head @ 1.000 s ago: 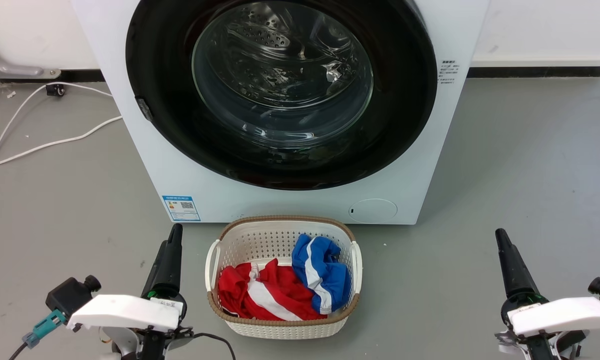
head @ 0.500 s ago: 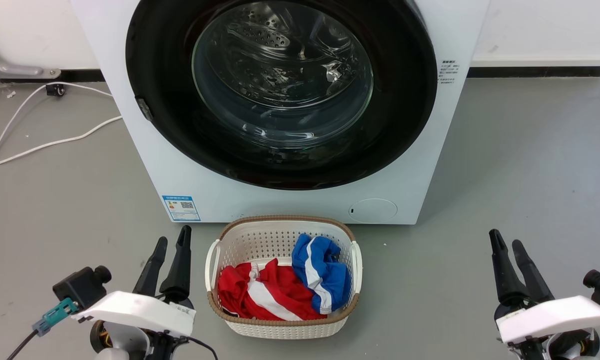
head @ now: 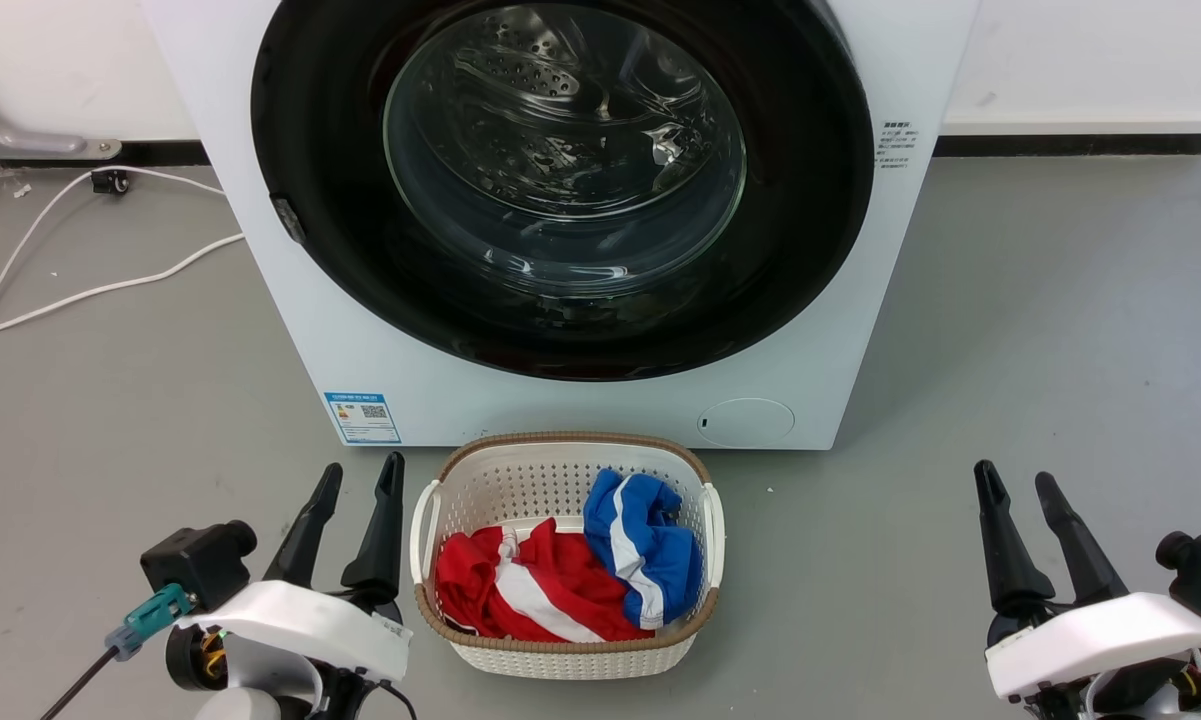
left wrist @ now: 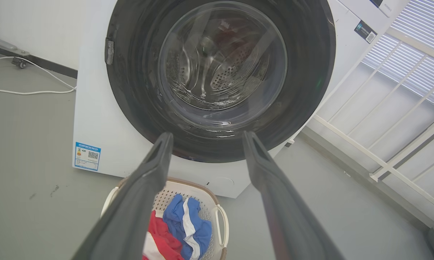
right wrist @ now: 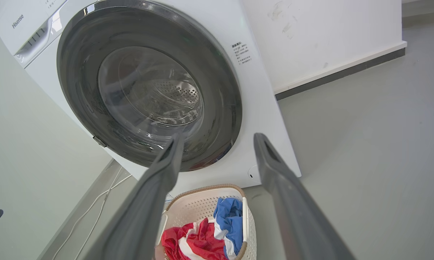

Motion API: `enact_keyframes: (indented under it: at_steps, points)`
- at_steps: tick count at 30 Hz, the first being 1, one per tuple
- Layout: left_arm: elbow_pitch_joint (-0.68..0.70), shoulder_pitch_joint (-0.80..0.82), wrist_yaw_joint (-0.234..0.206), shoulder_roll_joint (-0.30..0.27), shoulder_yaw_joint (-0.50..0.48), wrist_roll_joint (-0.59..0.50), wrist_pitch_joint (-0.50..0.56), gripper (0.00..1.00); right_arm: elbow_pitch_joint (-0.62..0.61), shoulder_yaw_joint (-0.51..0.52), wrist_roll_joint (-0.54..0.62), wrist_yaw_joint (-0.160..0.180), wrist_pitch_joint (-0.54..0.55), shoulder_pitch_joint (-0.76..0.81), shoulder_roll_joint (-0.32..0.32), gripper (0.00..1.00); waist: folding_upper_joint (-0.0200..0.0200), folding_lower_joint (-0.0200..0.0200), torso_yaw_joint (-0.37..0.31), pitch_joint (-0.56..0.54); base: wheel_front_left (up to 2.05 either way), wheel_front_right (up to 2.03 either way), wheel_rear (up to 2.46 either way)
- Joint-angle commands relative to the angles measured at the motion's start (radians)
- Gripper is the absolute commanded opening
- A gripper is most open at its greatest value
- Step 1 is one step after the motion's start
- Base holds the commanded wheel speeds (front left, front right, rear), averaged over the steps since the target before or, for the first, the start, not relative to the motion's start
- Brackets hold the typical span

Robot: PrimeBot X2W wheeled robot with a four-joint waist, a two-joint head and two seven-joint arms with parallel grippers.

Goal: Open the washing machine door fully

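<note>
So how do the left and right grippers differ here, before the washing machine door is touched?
The left gripper hangs close beside the laundry basket; the right gripper hangs well apart from it, over bare floor. The left gripper's fingers lean toward the head view's right, the right gripper's toward its left. Both are open, empty and short of the washing machine door, which is shut.

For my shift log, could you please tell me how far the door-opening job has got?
Done: nothing yet; the washing machine door sits shut against the washing machine. In hand: left gripper and right gripper are open, low on either side of the laundry basket, touching nothing. Left: reach the door and swing it fully open.
</note>
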State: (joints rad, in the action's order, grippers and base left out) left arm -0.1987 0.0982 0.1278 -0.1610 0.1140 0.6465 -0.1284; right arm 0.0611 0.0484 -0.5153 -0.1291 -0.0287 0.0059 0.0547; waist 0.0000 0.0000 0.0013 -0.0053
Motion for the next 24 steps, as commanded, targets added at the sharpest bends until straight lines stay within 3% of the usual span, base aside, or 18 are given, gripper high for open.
enact_keyframes:
  at_steps: [1, 24]
  points:
    - [0.005, 0.024, -0.003, -0.013, 0.005, -0.036, -0.012, 1.0, -0.021, 0.003, 0.038, -0.001, 0.002, 0.006, -0.002, 1.0, 0.0, 0.0, -0.001, 0.0, 0.0, 0.0, 0.0]
    - [-0.042, 0.039, -0.017, -0.051, 0.042, -0.272, -0.069, 1.0, -0.065, 0.0, 0.289, -0.002, 0.02, 0.032, -0.004, 1.0, 0.0, 0.0, -0.001, 0.002, 0.0, 0.0, 0.0]
